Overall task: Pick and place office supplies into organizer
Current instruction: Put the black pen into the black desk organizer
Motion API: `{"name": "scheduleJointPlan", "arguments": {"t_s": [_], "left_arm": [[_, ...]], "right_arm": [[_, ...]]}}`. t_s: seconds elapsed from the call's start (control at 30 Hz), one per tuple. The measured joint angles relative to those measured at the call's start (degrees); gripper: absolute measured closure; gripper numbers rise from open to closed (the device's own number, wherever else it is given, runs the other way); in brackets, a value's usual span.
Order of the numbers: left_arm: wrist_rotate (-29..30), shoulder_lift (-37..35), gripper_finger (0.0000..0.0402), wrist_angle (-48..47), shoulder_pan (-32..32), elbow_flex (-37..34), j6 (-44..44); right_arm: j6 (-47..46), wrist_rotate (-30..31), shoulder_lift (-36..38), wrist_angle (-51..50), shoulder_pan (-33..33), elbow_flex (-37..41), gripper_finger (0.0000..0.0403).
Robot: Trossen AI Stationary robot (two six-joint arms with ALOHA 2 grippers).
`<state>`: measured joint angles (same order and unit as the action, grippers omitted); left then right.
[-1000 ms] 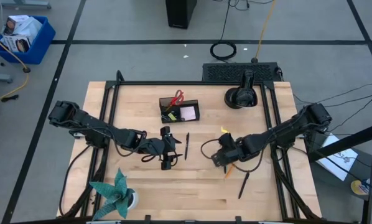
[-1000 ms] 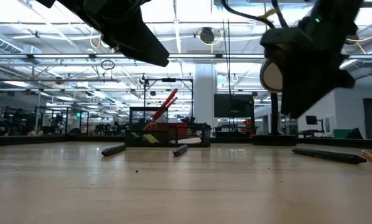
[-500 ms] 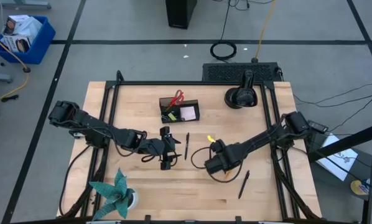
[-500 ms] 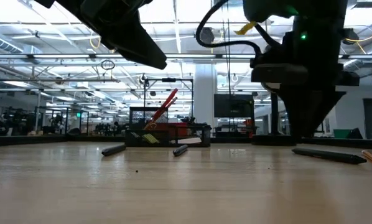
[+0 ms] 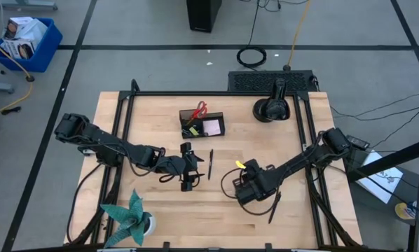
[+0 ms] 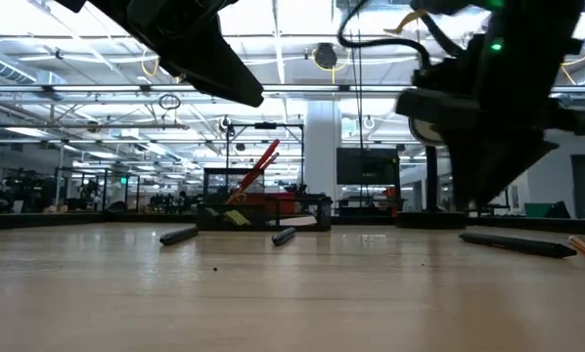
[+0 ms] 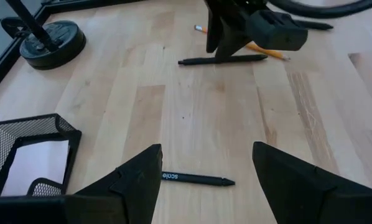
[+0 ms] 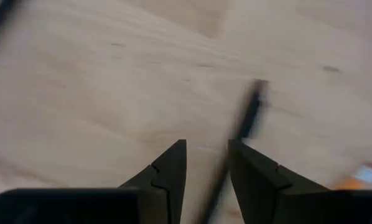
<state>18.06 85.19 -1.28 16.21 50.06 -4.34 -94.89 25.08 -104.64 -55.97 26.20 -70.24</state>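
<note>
The left gripper (image 5: 188,170) hovers well above the middle of the table (image 5: 160,217), its fingers spread apart with nothing between them. In the left wrist view a black pen (image 7: 198,180) lies flat on the wood just ahead of that gap, crosswise to the fingers and not touched by either one. From above, this pen (image 5: 211,164) sits just to the right of the left gripper.

The right gripper (image 5: 246,190) is down near the table's centre-right. Its wrist view shows the two fingers (image 8: 167,171) parted by a narrow gap and gripping nothing. A second black pen (image 8: 245,121) lies on the wood just ahead of them, showing at a slant through the gap. From above, this pen (image 5: 274,208) pokes out beside the right gripper toward the front edge. In the left wrist view an orange pencil (image 7: 260,49) lies next to it.

The organizer (image 5: 202,124) stands toward the back of the table, well apart from both grippers. Red-handled scissors (image 5: 198,110) stand in its taller section and a pink sticky-note pad (image 5: 211,127) lies in its lower tray.
</note>
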Motion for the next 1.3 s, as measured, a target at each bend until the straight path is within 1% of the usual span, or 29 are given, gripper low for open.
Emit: {"name": "scheduleJointPlan", "arguments": {"t_s": [0.07,0.23,0.47,0.73,0.87,1.1,1.13,1.3], "left_arm": [[0.0,0.0,0.0149,0.2,0.0,0.0,-0.2],[0.0,0.0,0.0149,0.3,0.0,0.0,-0.5],[0.0,0.0,0.0149,0.5,0.0,0.0,-0.5],[0.0,0.0,0.0149,0.7,0.0,0.0,-0.5],[0.0,0.0,0.0149,0.9,0.0,0.0,-0.5],[0.0,0.0,0.0149,0.9,0.0,0.0,-0.5],[0.0,0.0,0.0149,0.9,0.0,0.0,-0.6],[0.0,0.0,0.0149,0.6,0.0,0.0,-0.6]], "right_arm": [[-1.6,-0.9,0.0,-1.8,0.5,0.2,0.0294],[-5.2,-0.9,0.0,-1.3,1.5,2.5,0.0294],[-6.7,-1.3,0.0,7.0,1.7,7.6,0.0294],[-7.5,-1.1,0.3,10.9,1.7,10.8,0.0295],[-7.5,-1.6,0.3,11.6,1.7,11.7,0.0315],[-6.2,-2.0,0.3,11.9,1.7,11.8,0.0382],[-5.6,-1.8,0.3,12.0,1.7,11.8,0.0387],[-4.0,-0.6,0.2,12.0,1.7,11.8,0.0385]]}}
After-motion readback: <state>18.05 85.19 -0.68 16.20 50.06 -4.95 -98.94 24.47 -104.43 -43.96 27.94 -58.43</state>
